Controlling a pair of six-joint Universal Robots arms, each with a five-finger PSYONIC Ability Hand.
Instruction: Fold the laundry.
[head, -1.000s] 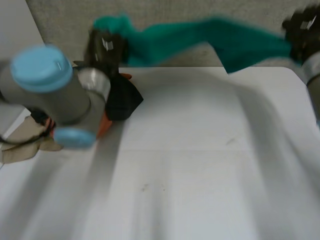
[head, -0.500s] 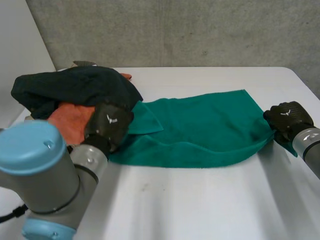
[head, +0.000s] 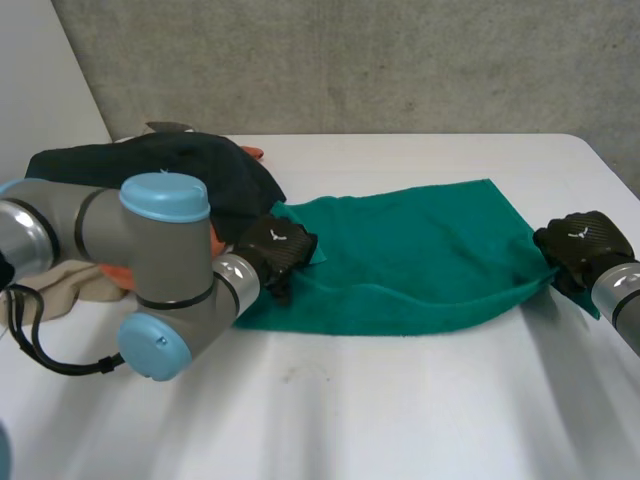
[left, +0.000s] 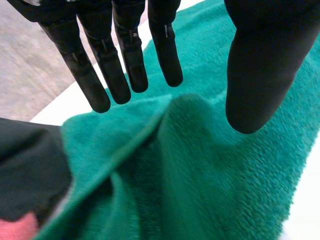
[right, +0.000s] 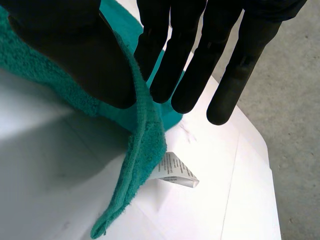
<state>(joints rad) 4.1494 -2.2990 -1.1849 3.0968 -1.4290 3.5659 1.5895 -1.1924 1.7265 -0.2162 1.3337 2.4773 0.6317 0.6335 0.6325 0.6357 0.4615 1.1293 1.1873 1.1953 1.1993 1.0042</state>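
A green towel (head: 410, 260) lies spread across the white table (head: 400, 400), its near edge doubled under. My left hand (head: 277, 248) rests over the towel's left end beside the laundry pile. Its fingers (left: 125, 55) are straight, with the thumb (left: 260, 65) held apart. A raised fold of the towel (left: 210, 175) lies loose beneath them. My right hand (head: 583, 243) is at the towel's right corner. There its thumb (right: 95, 65) and fingers pinch the towel's edge (right: 140, 145), lifted a little off the table.
A laundry pile sits at the back left: a dark cloth (head: 150, 170) on top, an orange one (head: 218, 240) under it, a beige one (head: 60, 290) at the table's left edge. A white label (right: 175, 170) hangs from the towel's corner. Bare table lies in front.
The towel, stretched in the air between both hands a second ago, now lies on the table. My left hand has opened and let go; my right still holds its corner.
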